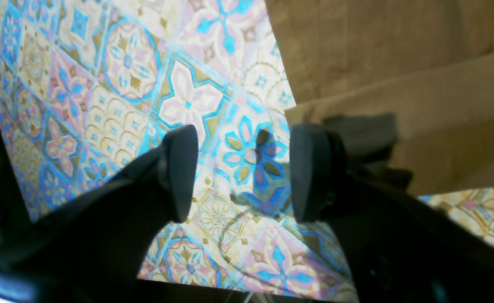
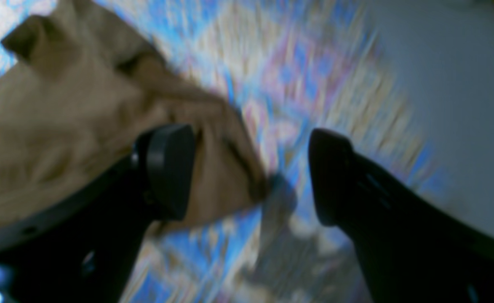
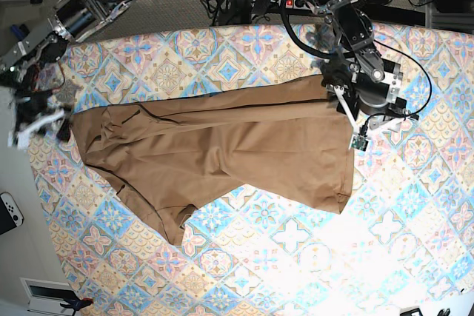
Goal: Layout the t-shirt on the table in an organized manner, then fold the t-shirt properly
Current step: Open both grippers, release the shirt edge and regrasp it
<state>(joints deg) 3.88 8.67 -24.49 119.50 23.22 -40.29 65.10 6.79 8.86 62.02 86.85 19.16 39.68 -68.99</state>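
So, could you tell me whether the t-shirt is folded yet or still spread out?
Spread, not neatly folded: the t-shirt lies across the table, one sleeve sticking out, wrinkled at one end.

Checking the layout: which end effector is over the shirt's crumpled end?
The right end effector, at the bunched edge of the shirt; the left end effector is by the flat end.

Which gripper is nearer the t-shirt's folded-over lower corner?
Left. The left gripper sits at the t-shirt's edge above that corner; the right gripper is off the opposite end.
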